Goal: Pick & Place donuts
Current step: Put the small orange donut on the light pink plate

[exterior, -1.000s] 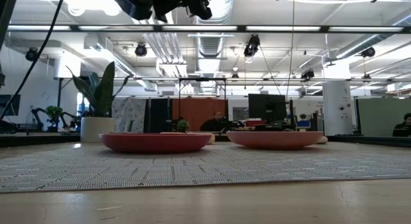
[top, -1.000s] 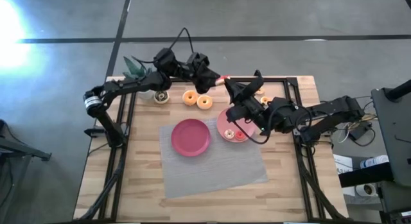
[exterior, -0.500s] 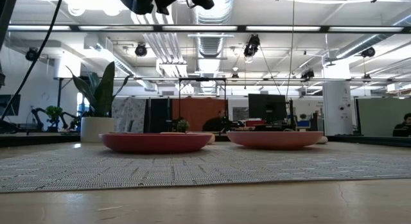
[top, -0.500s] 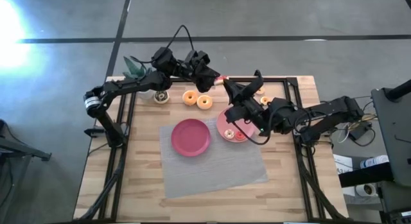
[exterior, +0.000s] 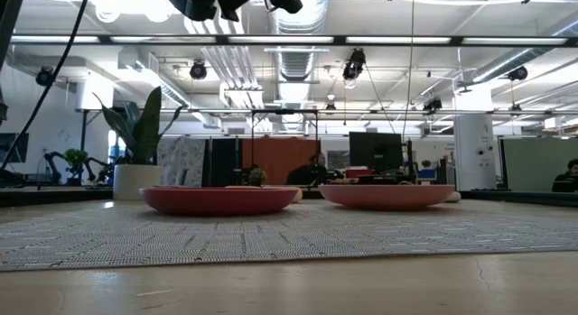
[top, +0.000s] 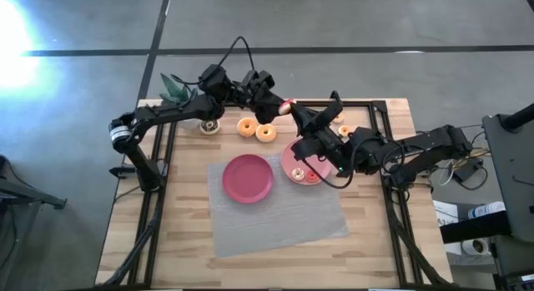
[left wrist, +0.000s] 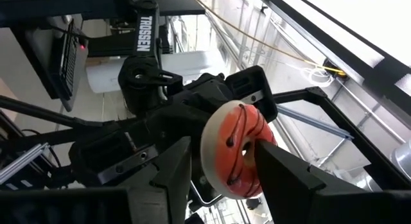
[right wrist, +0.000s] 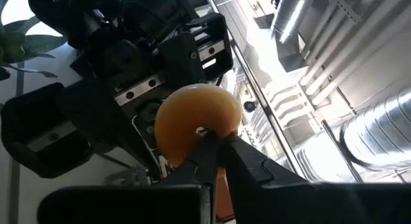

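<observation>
One larger donut, tan underneath with red-orange icing (left wrist: 234, 150), is up in the air above the table's far edge (top: 287, 105), between both grippers. My left gripper (left wrist: 218, 153) is shut on it. My right gripper (right wrist: 212, 142) comes at its tan underside (right wrist: 192, 118) from the other side, fingers shut, tips at the hole. Two more orange donuts (top: 247, 126) (top: 266, 132) lie flat on the bare wood near the far edge. Tiny red rings (top: 310, 176) lie in the pink plate (top: 289, 158). My left gripper pinches the donut across its ring, one finger (left wrist: 176, 163) at the whitish rim (left wrist: 207, 144) and the other (left wrist: 276, 166) on the iced face. The donut is lifted clear and stands on edge. My right gripper has its shut fingertips (right wrist: 207, 142) at the donut's hole (right wrist: 201, 131), coming from the tan underside; whether they press the ring I cannot tell.
A magenta plate (top: 248, 178) and the pink plate sit on a grey woven mat (top: 275, 220) in mid-table. A potted plant (top: 177, 89) stands at the far left corner, a small round whitish thing (top: 209, 125) beside it. Tiny rings (top: 342, 130) lie far right.
My left gripper has risen a little with the donut and eased it toward my right gripper. Nothing else has moved.
</observation>
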